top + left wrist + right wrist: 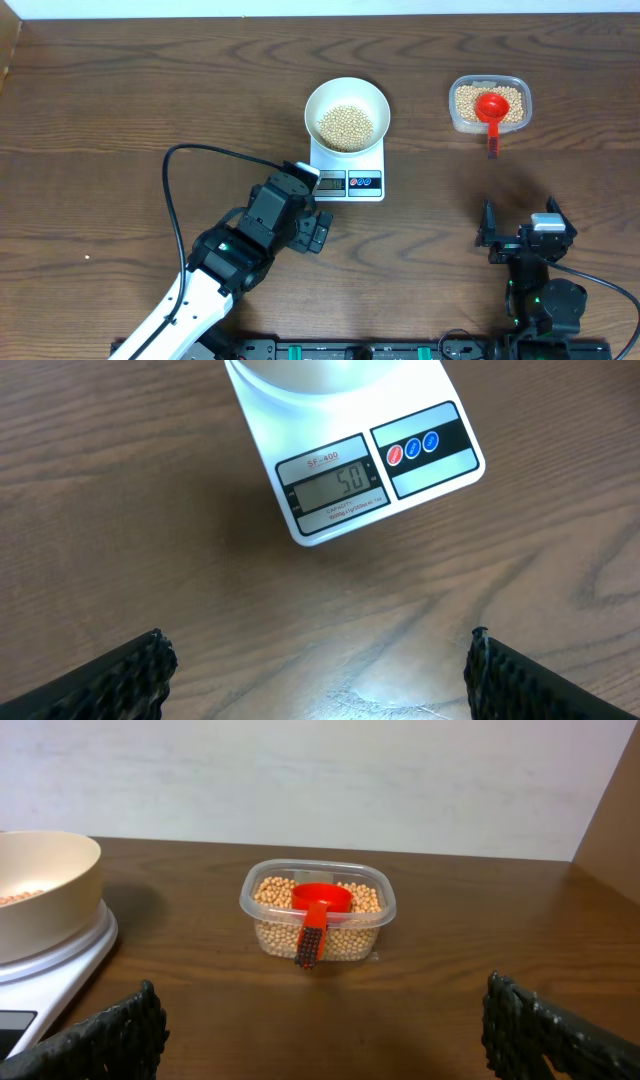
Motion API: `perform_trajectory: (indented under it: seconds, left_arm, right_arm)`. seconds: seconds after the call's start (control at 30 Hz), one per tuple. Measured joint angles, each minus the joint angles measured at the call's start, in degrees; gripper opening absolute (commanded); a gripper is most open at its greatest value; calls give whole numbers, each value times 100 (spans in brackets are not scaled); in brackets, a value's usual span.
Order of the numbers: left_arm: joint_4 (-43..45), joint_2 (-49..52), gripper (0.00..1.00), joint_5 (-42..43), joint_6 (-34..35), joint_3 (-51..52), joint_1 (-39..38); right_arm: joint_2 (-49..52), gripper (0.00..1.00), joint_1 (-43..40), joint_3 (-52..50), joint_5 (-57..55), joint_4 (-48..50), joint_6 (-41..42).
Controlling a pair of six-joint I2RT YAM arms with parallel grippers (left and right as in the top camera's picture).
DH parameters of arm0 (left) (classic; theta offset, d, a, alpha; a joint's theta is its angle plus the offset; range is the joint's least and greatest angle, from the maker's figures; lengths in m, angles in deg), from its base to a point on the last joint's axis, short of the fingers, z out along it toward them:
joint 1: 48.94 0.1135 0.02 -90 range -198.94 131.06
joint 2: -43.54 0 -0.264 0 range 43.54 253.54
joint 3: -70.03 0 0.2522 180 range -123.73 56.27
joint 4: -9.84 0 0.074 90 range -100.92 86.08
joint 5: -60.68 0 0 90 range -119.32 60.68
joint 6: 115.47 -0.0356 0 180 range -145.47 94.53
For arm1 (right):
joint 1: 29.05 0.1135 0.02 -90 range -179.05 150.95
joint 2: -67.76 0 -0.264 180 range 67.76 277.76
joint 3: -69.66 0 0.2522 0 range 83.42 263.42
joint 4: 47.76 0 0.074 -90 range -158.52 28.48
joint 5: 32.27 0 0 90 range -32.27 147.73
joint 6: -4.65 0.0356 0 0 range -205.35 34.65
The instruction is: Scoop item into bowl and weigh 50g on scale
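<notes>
The white bowl [347, 112] stands on the white scale [348, 180] and holds a layer of pale tan beans [346, 126]. In the left wrist view the scale [420, 400] shows 50 on its grey display, with the bowl's [310, 372] underside at the top edge. My left gripper [312, 205] [320, 670] is open just in front of the scale's display, nothing between its fingers. My right gripper [520, 222] [325, 1030] is open and empty at the near right, facing the tub; the bowl [40, 890] and scale [60, 965] lie to its left.
A clear plastic tub [489, 104] [318, 910] of beans sits at the far right, with a red scoop [492, 108] [320, 900] resting in it, handle hanging over the near rim. A black cable [175, 200] loops left of the left arm.
</notes>
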State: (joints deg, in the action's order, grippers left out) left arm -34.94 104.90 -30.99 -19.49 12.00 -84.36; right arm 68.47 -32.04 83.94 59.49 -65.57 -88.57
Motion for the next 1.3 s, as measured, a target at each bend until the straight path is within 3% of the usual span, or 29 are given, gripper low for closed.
perform_trajectory:
  seconds: [0.7, 1.13, 1.3]
  left_arm:
    - [-328, -310, 95, 0, 0, 0, 66]
    - [726, -2188, 95, 181, -35, 389, 1923]
    - [1508, -2935, 95, 542, -595, 876, 2490]
  right_arm:
    - [0, 99, 0, 0, 0, 2, 0]
    - [-2, 99, 2, 0, 0, 0, 0]
    - [-2, 99, 4, 0, 0, -2, 0]
